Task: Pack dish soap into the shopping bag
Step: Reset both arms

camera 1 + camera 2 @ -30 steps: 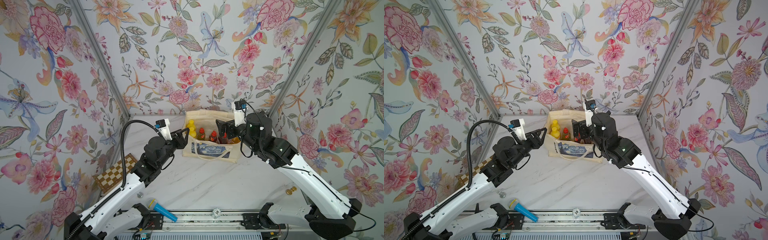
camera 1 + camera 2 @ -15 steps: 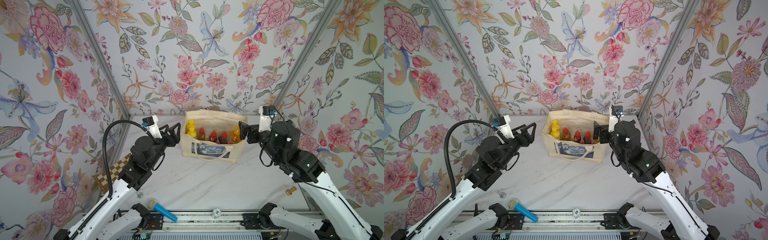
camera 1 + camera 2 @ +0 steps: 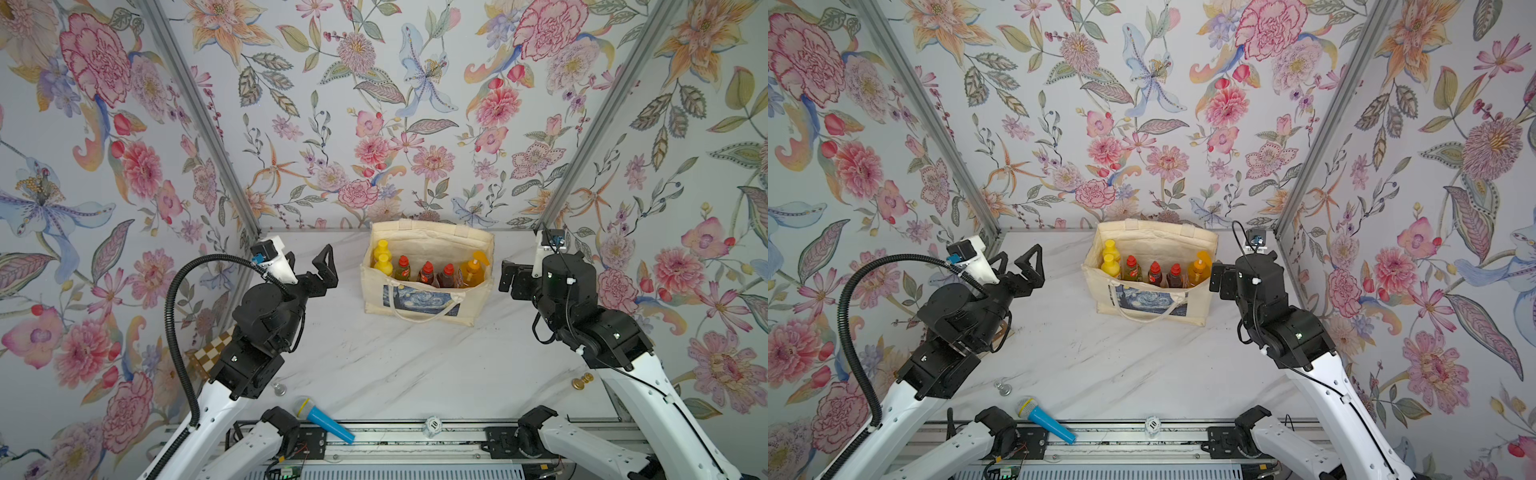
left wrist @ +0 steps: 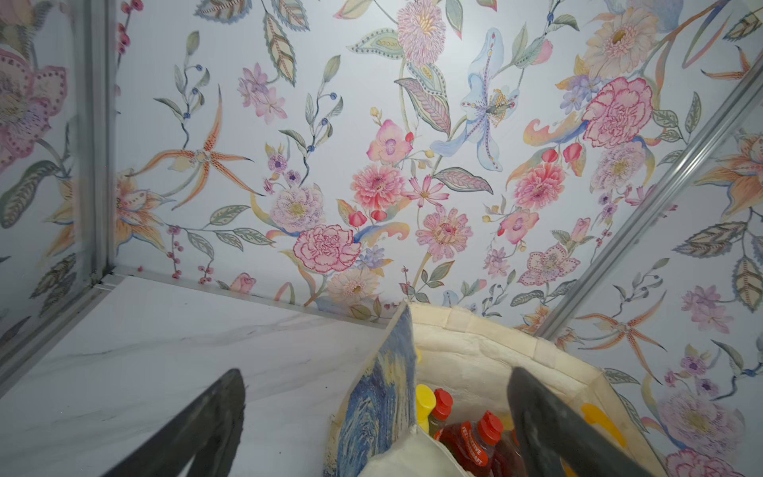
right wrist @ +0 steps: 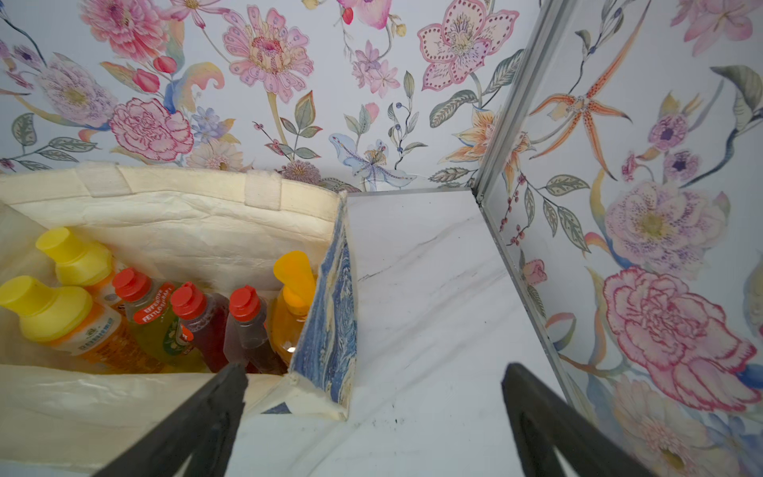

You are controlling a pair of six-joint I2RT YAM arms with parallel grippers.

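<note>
The cream shopping bag (image 3: 432,243) (image 3: 1158,239) stands open at the back of the marble table, its blue starry picture facing front. Several dish soap bottles stand upright inside: two yellow-capped ones (image 3: 382,262), three red-capped ones (image 3: 427,271) and an orange pump bottle (image 3: 473,268). My left gripper (image 3: 309,259) (image 3: 1019,255) hovers left of the bag, open and empty. My right gripper (image 3: 511,276) (image 3: 1221,278) hovers just off the bag's right end, open and empty. The left wrist view shows the left gripper (image 4: 376,373) open toward the bag's end; the right wrist view shows the right gripper (image 5: 373,367) open beside the bag's corner.
A blue toy microphone (image 3: 322,419) lies at the front edge. A checkerboard (image 3: 210,353) sits by the left wall behind my left arm. A small metal piece (image 3: 279,388), a brass knob (image 3: 582,380) and a round chip (image 3: 433,424) lie near the front.
Both arms have drawn back from the bag, the left one leftward and the right one rightward. The left gripper has opened wider. The bag and bottles have stayed put.
</note>
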